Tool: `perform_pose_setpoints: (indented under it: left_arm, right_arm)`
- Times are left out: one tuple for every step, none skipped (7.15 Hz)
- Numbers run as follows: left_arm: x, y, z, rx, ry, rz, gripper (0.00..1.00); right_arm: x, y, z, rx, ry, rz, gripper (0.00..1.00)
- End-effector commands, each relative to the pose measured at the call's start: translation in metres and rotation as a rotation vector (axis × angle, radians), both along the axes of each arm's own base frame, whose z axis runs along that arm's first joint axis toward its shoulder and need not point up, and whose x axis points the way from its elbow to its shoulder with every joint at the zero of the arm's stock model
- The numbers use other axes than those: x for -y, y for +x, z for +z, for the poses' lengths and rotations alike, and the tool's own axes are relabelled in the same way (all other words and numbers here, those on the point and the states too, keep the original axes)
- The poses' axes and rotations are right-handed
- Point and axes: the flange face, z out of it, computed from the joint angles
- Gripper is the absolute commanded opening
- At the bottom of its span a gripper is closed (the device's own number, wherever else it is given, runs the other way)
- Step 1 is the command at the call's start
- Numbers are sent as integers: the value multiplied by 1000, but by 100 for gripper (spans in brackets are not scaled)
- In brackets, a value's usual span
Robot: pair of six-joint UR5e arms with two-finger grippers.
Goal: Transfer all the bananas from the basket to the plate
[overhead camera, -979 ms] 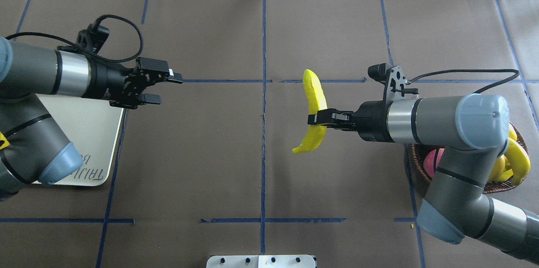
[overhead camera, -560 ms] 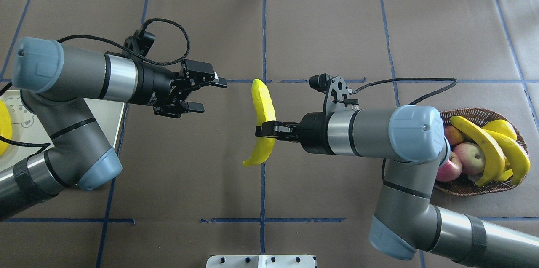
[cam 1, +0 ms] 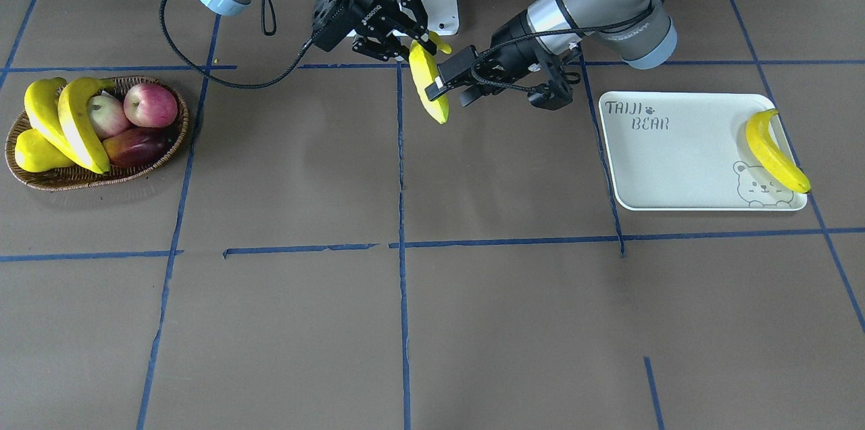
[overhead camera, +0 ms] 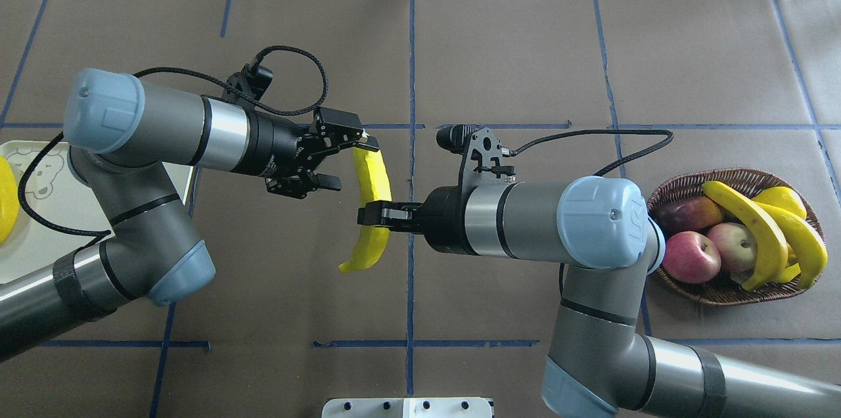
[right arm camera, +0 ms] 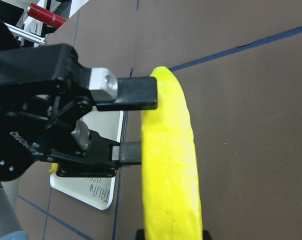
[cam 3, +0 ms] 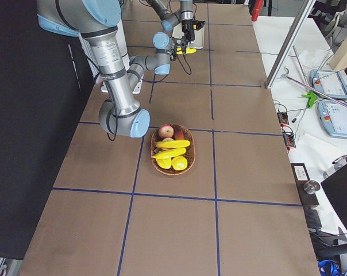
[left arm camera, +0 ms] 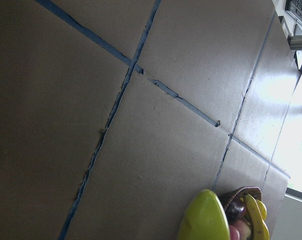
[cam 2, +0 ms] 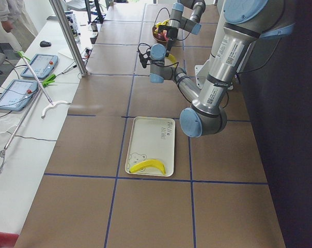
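1. Handing over is the step under way. The right gripper (overhead camera: 371, 215) is clenched around the middle of a banana (overhead camera: 374, 185) and holds it in the air above the centre of the tabletop (overhead camera: 512, 43).
2. The left gripper (overhead camera: 353, 163) is released, jaws spread. Its fingers (right arm camera: 138, 94) are right up against the upper half of that banana. Whether the peel already sits between them or only beside their tips, I cannot tell.
3. A second banana (cam 1: 774, 153) lies along one short end of the plate (cam 1: 676, 159), its tip over the rim. Two more bananas (overhead camera: 762, 234) rest in the basket (overhead camera: 716, 293) beside the apples (overhead camera: 691, 257). By that count the task looks about a quarter done, with this fruit the second on its way.
4. The next move calls for the left gripper to get the fruit squarely between its jaws and close above the right gripper's hold. Only then should the right one let go.
5. The plate is well away on the left arm's side, so the left arm would then carry the banana there and set it on a bare part, beside the one already there.
6. The chief risk, as I judge it, is a release before the left grip is firm. The curved, smooth fruit could pivot or drop to the tabletop.
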Motion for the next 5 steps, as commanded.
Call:
perform_pose_setpoints:
  left_arm:
    - [-1,1,-1,0,-2,2,100]
    - [-1,1,-1,0,-2,2,99]
    - [-1,2,-2,-1,-1,2,99]
    - [-1,3,-1,4,-5,4,99]
    - [-1,3,-2,3,-4,4,99]
  right_arm:
    - [-2,-5,-4,-13,-4,-6,11]
    - [-1,-7,-2,-20,-7,-6,12]
    - [-2,-9,-2,-20,-7,-9,13]
    - [-7,-12,-2,-22,-7,-17,13]
    - [-10,-14,-6,-19,-6,-21,13]
